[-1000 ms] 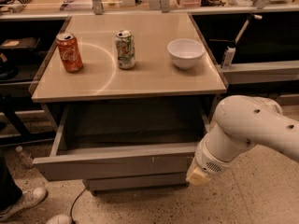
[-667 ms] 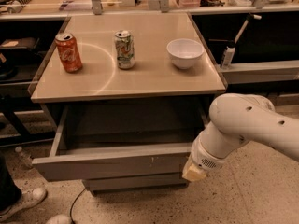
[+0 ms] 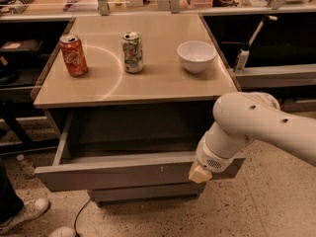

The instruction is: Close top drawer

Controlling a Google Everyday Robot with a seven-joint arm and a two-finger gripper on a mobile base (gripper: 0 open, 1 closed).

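The top drawer (image 3: 113,174) is a wide grey drawer pulled out from under the beige table top, its deep grey interior (image 3: 133,130) showing and small white chips on its flat front right of centre. My white arm comes in from the right. My gripper (image 3: 200,173) is at the right part of the drawer front, near its bottom edge, seen only as a cream-coloured tip below the wrist. Whether it touches the front I cannot tell.
On the table top (image 3: 148,83) stand a red soda can (image 3: 73,55), a green-white can (image 3: 132,52) and a white bowl (image 3: 196,56). A lower drawer front (image 3: 143,193) sits under the open one. A person's shoe (image 3: 22,214) and a cable lie on the floor at left.
My arm and gripper have shifted slightly left along the drawer front. The drawer looks about as far out as before.
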